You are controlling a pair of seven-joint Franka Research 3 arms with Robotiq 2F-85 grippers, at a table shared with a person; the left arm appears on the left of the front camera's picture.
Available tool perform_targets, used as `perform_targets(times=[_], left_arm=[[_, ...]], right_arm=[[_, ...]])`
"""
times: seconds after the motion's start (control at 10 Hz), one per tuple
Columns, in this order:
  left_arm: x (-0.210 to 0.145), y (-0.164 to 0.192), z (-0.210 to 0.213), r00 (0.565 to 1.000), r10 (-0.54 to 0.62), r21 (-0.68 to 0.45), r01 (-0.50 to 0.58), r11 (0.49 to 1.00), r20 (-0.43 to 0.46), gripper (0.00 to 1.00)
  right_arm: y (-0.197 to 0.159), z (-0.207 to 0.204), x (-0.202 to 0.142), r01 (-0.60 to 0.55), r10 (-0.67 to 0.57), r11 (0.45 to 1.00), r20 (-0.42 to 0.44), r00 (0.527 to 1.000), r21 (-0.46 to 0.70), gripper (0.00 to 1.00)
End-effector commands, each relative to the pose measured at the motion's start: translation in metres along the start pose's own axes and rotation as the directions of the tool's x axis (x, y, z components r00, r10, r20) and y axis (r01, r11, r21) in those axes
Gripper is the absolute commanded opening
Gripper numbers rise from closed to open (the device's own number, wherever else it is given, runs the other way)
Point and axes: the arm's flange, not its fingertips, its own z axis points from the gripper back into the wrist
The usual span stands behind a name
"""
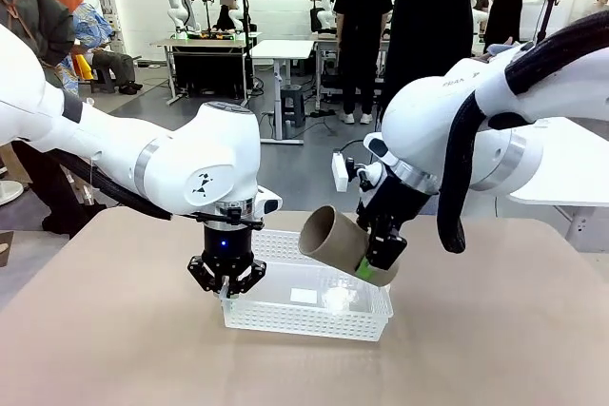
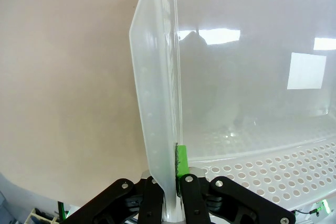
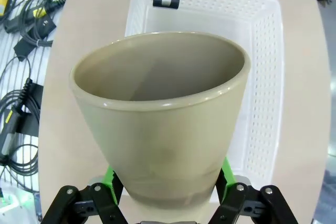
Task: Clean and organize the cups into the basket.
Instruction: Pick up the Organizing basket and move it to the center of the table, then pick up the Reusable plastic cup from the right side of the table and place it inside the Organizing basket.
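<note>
Step in hand: placing a tan cup [image 1: 341, 242] into the basket [image 1: 314, 319].
Right gripper [image 1: 383, 256] grips the cup near its base, tilted, mouth toward 10 o'clock, above the basket's 3 o'clock end, not touching it. Left gripper [image 1: 226, 280] is clamped on the basket's 9 o'clock wall (pinning it, I'd guess). Next: lower, lay the cup flat on the floor, then release.

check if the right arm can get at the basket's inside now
Probably yes: the right end effector holds a tan cup tilted just above the right end of the basket, nothing lies inside, and the left end effector grips the rim at the opposite end.
</note>
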Motion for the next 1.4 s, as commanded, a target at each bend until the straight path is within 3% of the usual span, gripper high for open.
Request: perform_targets(times=[0.0, 0.5, 0.8, 1.3], left_arm=[[0.0, 0.0, -0.002, 1.0, -0.001, 0.004, 0.001, 1.0, -0.002, 0.0], [0.0, 0.0, -0.002, 1.0, -0.001, 0.004, 0.001, 1.0, -0.002, 0.0], [0.0, 0.0, -0.002, 1.0, -0.001, 0.004, 0.001, 1.0, -0.002, 0.0], [0.0, 0.0, -0.002, 1.0, -0.001, 0.004, 0.001, 1.0, -0.002, 0.0]], right_arm=[[0.002, -0.004, -0.005, 0.003, -0.003, 1.0, -0.014, 1.0, 0.005, 0.82], [0.001, -0.002, -0.005, 0.005, -0.004, 1.0, -0.004, 1.0, 0.007, 0.82], [0.011, -0.029, 0.029, -0.024, 0.024, 1.0, -0.131, 0.991, 0.008, 0.82], [0.001, -0.084, 0.028, 0.081, -0.059, 0.994, -0.254, 0.965, 0.078, 0.82]])
